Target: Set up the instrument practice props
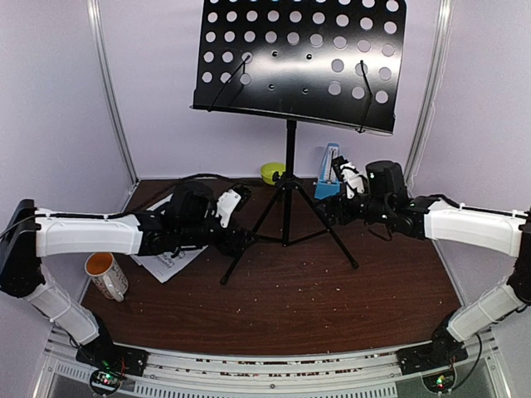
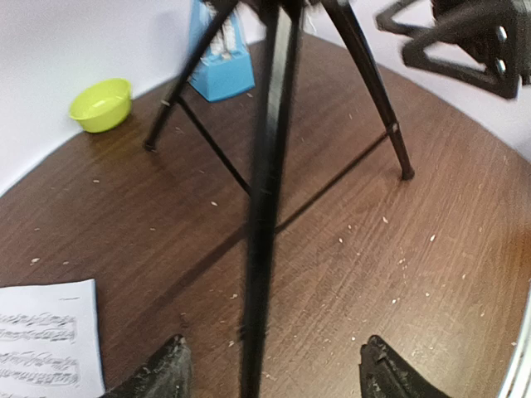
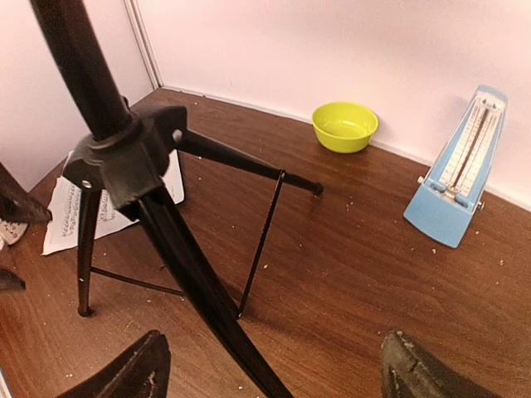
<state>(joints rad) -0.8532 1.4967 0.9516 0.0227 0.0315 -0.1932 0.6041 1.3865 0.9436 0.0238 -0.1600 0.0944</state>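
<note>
On a crumb-flecked brown table, a black music stand stands upright on its spread tripod at centre, its perforated desk bare. Both arms reach in from either side toward the tripod's legs. The left tool is spread wide, a tripod leg passing between its fingers without either touching it; the right tool is likewise spread, a leg running down between its fingers, and it grips nothing.

The sheet-music pages lie flat on the table left of the stand, partly under the left arm; how many there are cannot be told. A white mug sits at the near left. The blue metronome stands upright near the back wall, just right of the stand's column, with a lime-green bowl behind the tripod.

The stand appears to be in place, so the heaviest step looks done. The pages are not yet on the desk, which seems the main job left; the metronome may need only final positioning.
</note>
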